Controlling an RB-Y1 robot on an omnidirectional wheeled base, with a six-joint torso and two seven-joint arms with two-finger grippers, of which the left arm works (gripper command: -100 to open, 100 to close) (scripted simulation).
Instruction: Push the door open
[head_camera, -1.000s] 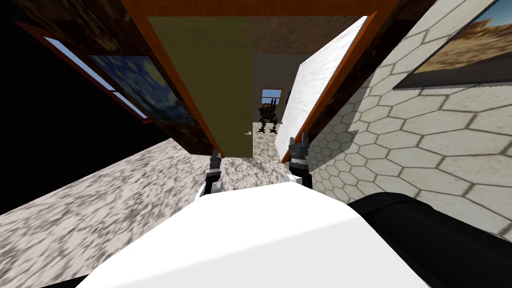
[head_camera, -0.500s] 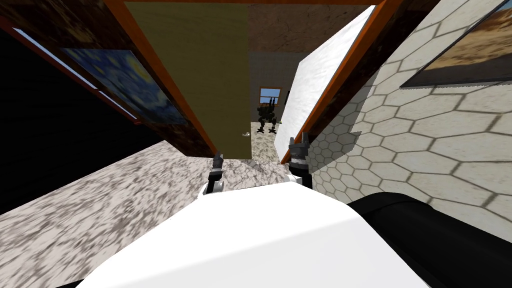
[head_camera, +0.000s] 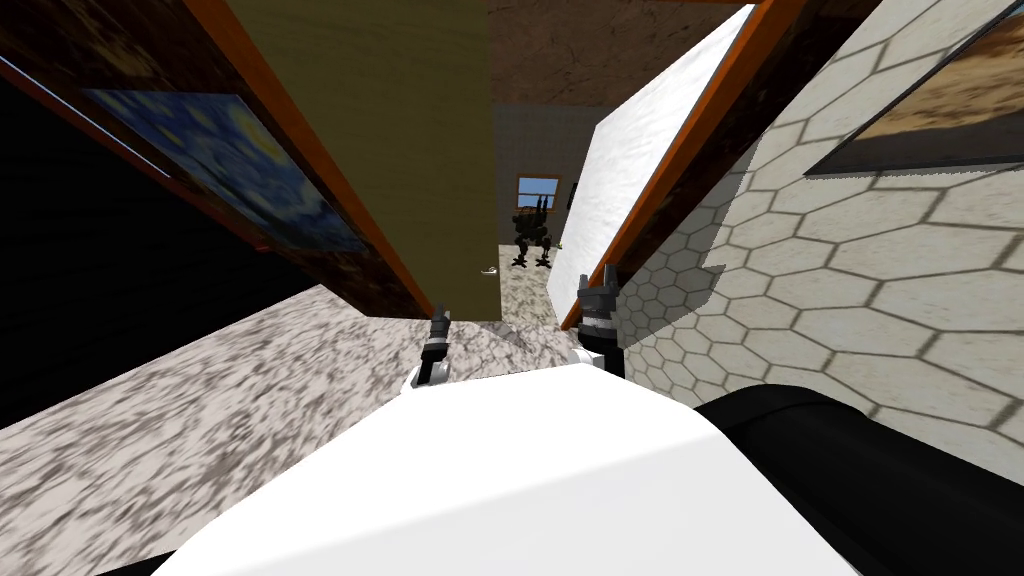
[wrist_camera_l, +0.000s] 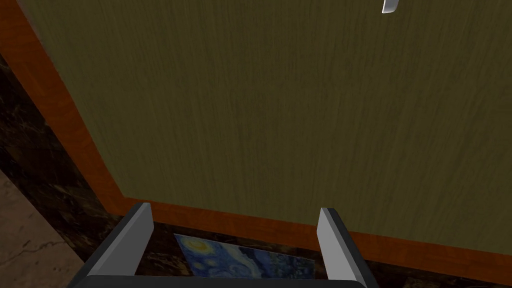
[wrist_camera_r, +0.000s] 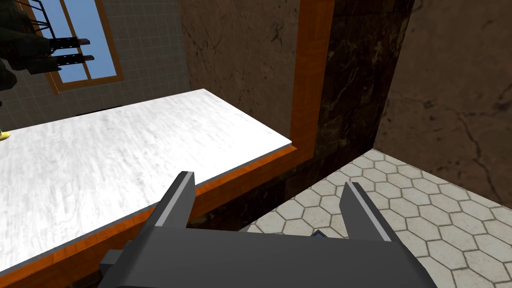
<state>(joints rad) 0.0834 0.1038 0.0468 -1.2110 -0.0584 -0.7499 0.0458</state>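
where a mottled grey-and-white floor (head_camera: 200, 420) meets a dark marbled wall (wrist_camera_l: 30, 150) and a hexagon-tiled wall (head_camera: 850, 300), one olive door (head_camera: 400, 150) stands ajar in its orange frame (head_camera: 310, 150), its one pale handle (head_camera: 490, 270) beside the gap to a room with one window (head_camera: 538, 190). the left gripper (wrist_camera_l: 235, 207), fingers spread wide and empty, sits low just before the door's face by the frame, well apart from the handle; whether it touches, i cannot tell. the right gripper (wrist_camera_r: 270, 180), likewise wide and empty, points past one white orange-edged panel (wrist_camera_r: 100, 165).

Matt olive wood-grain door (wrist_camera_l: 280, 110), glossy orange wooden frame (wrist_camera_l: 65, 125).
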